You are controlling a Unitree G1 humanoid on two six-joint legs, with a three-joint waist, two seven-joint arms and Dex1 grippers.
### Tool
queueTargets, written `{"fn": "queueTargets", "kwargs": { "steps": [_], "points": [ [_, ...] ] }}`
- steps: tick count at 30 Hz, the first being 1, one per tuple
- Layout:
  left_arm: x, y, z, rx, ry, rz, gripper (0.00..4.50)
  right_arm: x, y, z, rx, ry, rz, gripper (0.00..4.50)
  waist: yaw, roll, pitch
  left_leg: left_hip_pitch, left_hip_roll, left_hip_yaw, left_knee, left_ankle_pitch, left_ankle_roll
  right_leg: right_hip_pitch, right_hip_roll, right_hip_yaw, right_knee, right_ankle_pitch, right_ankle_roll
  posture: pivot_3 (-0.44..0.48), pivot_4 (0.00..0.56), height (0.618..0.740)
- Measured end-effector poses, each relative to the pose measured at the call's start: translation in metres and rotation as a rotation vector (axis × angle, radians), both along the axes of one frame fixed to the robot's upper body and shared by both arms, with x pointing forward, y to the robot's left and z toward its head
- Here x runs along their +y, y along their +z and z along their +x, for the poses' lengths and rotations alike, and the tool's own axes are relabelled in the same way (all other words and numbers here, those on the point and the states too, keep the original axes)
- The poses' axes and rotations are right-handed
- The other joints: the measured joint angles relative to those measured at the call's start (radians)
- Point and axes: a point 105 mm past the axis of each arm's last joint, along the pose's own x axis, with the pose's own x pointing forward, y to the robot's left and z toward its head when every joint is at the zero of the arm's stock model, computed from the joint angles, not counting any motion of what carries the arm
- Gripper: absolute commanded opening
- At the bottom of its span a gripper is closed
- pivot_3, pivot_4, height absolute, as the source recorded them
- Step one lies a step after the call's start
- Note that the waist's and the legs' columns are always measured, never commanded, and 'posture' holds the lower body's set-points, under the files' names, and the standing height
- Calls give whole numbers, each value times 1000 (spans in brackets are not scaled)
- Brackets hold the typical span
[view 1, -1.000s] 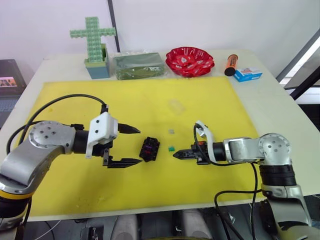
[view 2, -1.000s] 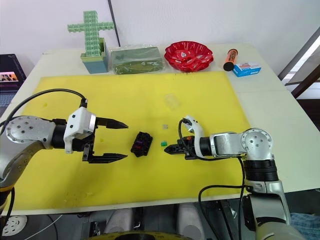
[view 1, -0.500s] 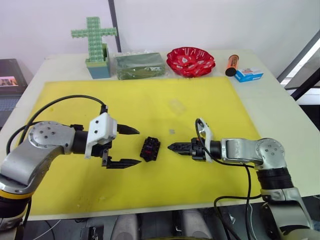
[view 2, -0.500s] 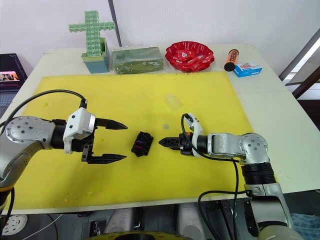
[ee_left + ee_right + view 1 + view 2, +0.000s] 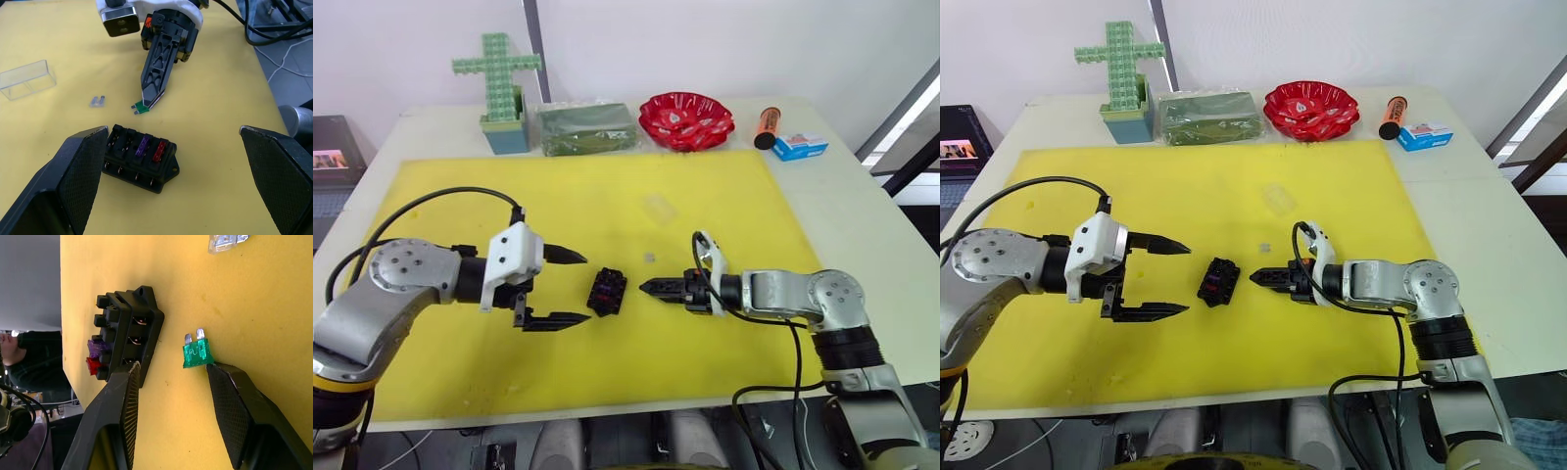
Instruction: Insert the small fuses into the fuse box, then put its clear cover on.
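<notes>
The left gripper (image 5: pixel 579 287) is held with jaws wide open beside the fuse box (image 5: pixel 607 291), in which a purple and a red fuse are seated and two slots are left empty. The right gripper (image 5: pixel 646 287) is seen with jaws apart, the green fuse (image 5: pixel 196 355) touching one fingertip. Beyond, a grey fuse (image 5: pixel 649 258) and the clear cover (image 5: pixel 658 208) are left on the yellow mat (image 5: pixel 460 186). Insertion is judged half done. Nothing is seen in the red bowl (image 5: pixel 686 118) at the desk's far edge.

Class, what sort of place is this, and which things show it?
Probably a robot test bench: a white table with a yellow mat, practice props such as a fuse box, and a laptop alongside.
</notes>
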Motion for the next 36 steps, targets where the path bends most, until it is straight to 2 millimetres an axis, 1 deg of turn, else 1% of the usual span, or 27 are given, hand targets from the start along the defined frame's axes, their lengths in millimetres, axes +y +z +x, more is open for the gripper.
{"fn": "queueTargets", "kwargs": {
  "steps": [11,14,18,19,31,34,36],
  "points": [
    [0,0,0,3,1,0,4500,4,0,4,0,-26,9,2310,-1,0,0,0,0,0,0,0,0,0,0,0,0,0,0,0,150,740],
    [0,0,0,3,1,0,4500,4,-1,4,0,-30,4,1682,-1,0,0,0,0,0,0,0,0,0,0,0,0,0,0,0,150,740],
    [0,0,0,3,3,-3,4500,3,-4,6,-1,-42,-15,289,-1,0,0,0,0,0,0,0,0,0,0,0,0,0,-1,0,150,740],
    [0,0,0,3,4,-3,4500,3,-3,6,-1,-44,-13,22,-1,0,0,0,0,0,0,0,0,0,0,0,0,0,-1,0,150,740],
    [-1,1,0,-1,2,-5,4500,2,-3,5,-11,-22,-28,22,1,0,0,0,0,0,0,0,0,0,0,0,-1,0,-1,0,150,740],
    [-1,1,0,-1,3,-5,4500,1,1,2,-33,52,-82,22,1,1,1,0,0,0,0,0,0,0,0,0,-2,-1,-2,0,150,740],
    [-1,1,0,-3,2,-5,4500,-3,10,0,-60,148,-143,22,0,1,1,0,0,1,0,0,0,0,0,0,-2,-1,-3,0,150,740]
  ]
}}
